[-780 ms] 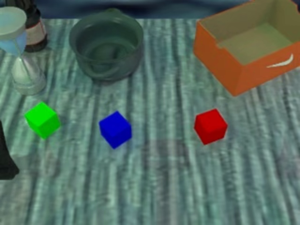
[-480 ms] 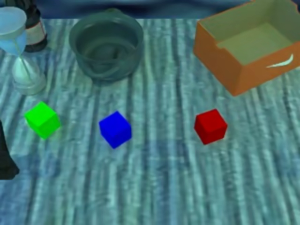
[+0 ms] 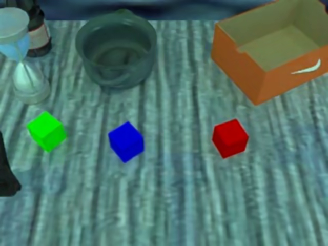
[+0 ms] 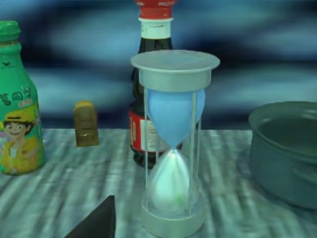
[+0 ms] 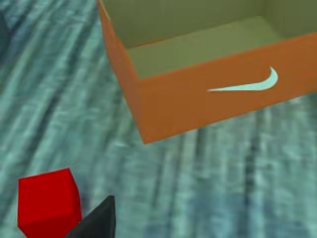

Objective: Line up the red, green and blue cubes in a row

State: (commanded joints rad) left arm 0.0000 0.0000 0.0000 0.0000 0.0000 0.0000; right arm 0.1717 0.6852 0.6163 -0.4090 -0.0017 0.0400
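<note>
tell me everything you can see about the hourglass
The hourglass stands upright on the striped table, near its far left corner. It has round grey end plates, thin rods between them, and a clear bulb, pale blue above and whitish below. In the top view it stands just beyond the green cube, apart from it. A dark bottle stands right behind; contact cannot be told.

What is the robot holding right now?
Nothing. The green cube, blue cube and red cube all sit alone on the table, with no gripper on them. Only the left arm's dark edge shows at the table's left side.
</note>
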